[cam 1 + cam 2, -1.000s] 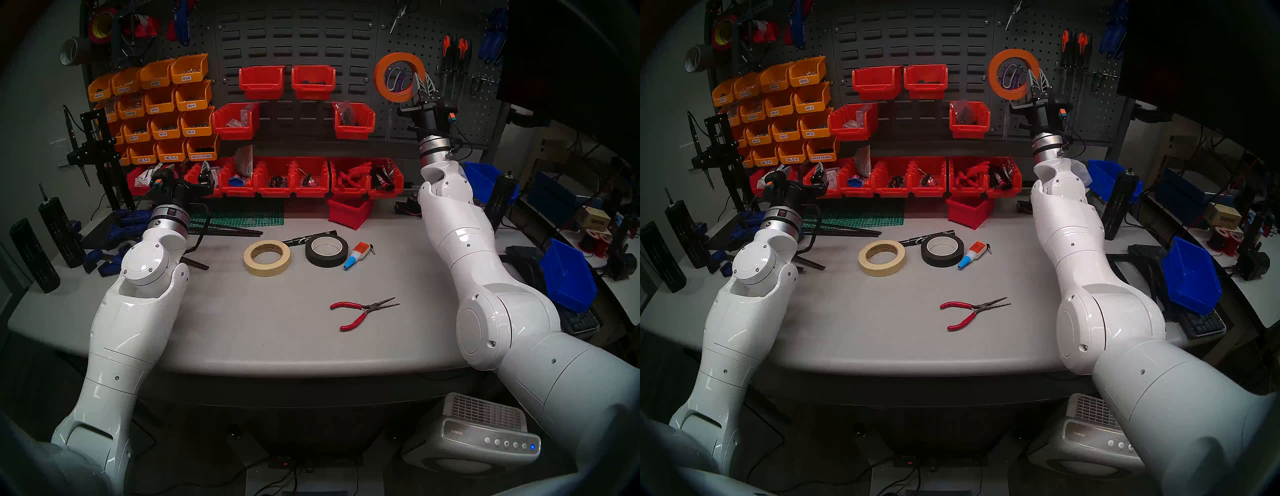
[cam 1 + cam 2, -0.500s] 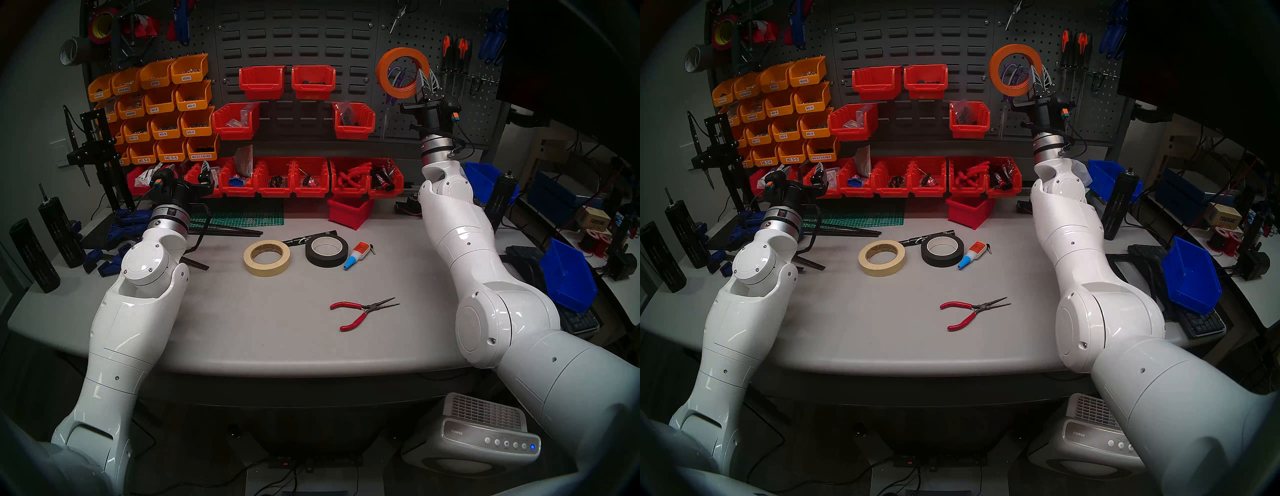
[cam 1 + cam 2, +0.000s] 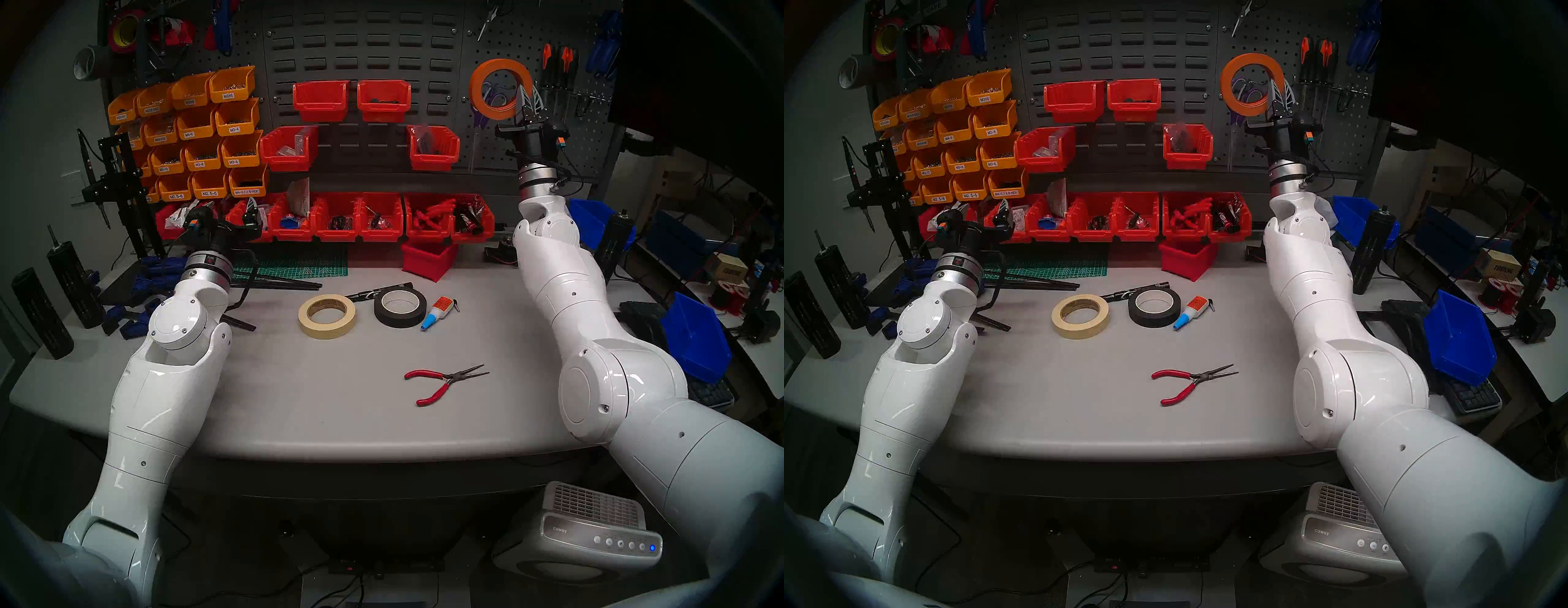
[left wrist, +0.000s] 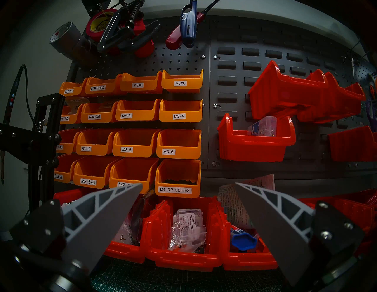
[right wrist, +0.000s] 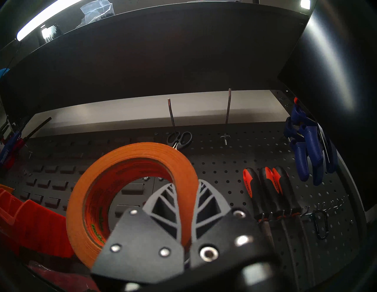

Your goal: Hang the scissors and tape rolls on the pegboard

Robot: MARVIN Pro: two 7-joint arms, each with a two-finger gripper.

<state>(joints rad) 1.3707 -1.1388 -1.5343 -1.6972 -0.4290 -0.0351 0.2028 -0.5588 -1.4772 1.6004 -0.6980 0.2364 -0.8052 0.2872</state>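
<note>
L gripper [image 4: 188, 184]: raised above desk [image 3: 297, 403] at far L, facing the bin wall; jaws open, nothing between them.

Cream tape roll [image 3: 327, 316]: flat on desk, centre-L, untouched.

Black marker [image 3: 373, 293]: on desk behind and between the two flat rolls.

Black tape roll [image 3: 400, 308]: white core, flat on desk, just R of cream roll, apart from it.

Glue bottle [image 3: 437, 313]: blue cap, lying just beside black roll on its R.

Red pliers [image 3: 441, 382]: needle-nose, on desk nearer the front edge, well apart from rolls.

Orange tape roll [image 3: 500, 89]: held up on edge in front of pegboard [image 3: 594, 140], R panel; roll's R rim pinched in the jaws. Whether it sits on a hook: cannot tell.

Scissors [image 3: 483, 114]: purple handles, against pegboard directly behind orange roll; handles partly seen through roll's hole, blades [image 3: 471, 148] pointing down below it.

R gripper [image 5: 186, 206]: arm stretched up to pegboard; jaws closed on orange roll's rim, one finger inside the ring, one outside.

Screwdrivers [image 3: 560, 63]: orange/black handles, racked on pegboard just R of R gripper.

Blue-handled tools [image 3: 604, 42]: hung at pegboard's upper R.
</note>
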